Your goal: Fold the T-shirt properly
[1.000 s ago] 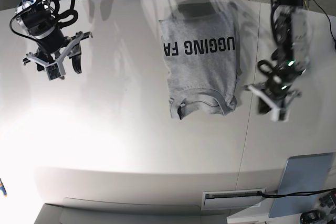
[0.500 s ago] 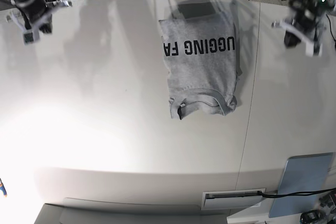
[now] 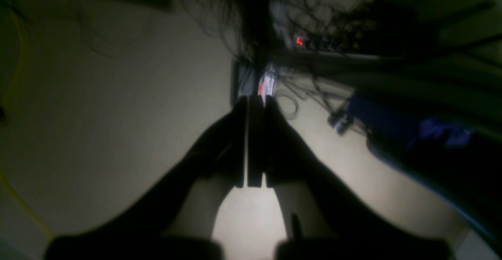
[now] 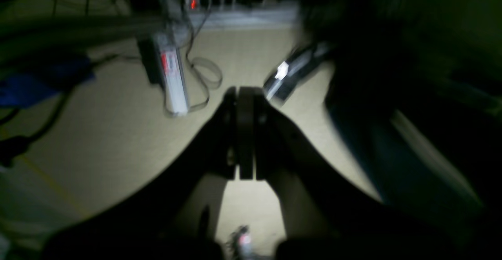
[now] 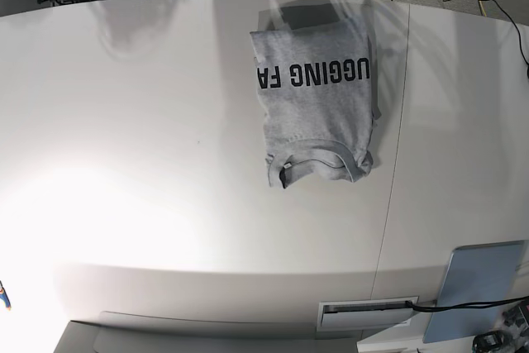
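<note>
Wrist views show the left gripper [image 3: 251,142] and right gripper [image 4: 240,134] with jaws pressed together, holding nothing, away from the T-shirt [image 5: 318,97], which lies folded on the table [image 5: 149,163].

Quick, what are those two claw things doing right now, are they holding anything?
Left gripper: closed, holding nothing.
Right gripper: closed, holding nothing.
The T-shirt lies on the table, untouched.

Folded T-shirt [image 5: 318,97] on table [image 5: 149,163], toward far edge, right of centre; flat panel [image 5: 475,287] at near right corner.
</note>
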`<control>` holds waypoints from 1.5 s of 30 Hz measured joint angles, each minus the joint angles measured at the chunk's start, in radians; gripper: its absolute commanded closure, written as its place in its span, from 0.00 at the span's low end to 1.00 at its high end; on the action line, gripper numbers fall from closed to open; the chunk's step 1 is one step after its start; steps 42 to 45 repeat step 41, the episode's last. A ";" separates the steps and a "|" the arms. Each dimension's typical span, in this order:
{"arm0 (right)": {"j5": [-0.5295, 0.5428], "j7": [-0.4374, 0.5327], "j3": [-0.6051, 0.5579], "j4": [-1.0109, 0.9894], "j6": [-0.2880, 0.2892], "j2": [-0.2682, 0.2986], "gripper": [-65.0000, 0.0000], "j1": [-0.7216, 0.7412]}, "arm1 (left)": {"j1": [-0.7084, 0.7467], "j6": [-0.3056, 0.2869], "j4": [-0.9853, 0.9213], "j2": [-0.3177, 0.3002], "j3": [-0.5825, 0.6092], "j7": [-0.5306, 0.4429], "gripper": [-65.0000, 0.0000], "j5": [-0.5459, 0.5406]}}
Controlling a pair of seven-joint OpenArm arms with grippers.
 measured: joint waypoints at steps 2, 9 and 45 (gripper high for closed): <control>-0.055 0.063 0.001 -0.142 -0.001 0.006 1.00 0.028 | -0.034 -0.053 -0.132 0.000 0.000 -0.018 1.00 0.029; -0.191 0.186 0.000 -0.760 -0.002 0.140 1.00 0.261 | -0.216 -0.060 -0.574 0.005 -0.001 -0.215 0.80 0.228; -0.510 0.771 -0.741 -1.478 -0.329 0.240 1.00 0.675 | -0.738 0.228 -1.253 0.122 -0.006 -0.478 0.80 0.847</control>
